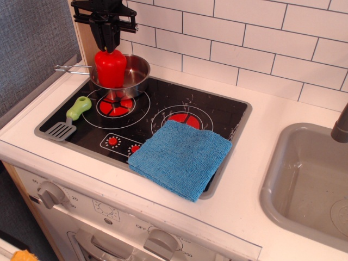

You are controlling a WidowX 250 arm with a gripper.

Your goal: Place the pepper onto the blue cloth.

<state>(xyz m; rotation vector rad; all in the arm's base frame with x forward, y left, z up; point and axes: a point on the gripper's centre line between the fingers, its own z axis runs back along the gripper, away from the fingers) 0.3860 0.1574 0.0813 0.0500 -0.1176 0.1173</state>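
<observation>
The red pepper (110,69) stands at the front rim of the small steel pot (135,69) on the back left burner. My black gripper (109,47) is straight above the pepper. Its fingers are drawn together at the pepper's top, and the green stem is hidden between them. The blue cloth (181,157) lies flat at the front right of the stove top, well to the right of the pepper and nearer the front. Nothing lies on the cloth.
A green-handled grey spatula (70,118) lies at the stove's left edge. The pot's wire handle (69,68) sticks out to the left. A grey sink (307,185) is on the right, a tiled wall stands behind, and oven knobs (50,193) are below.
</observation>
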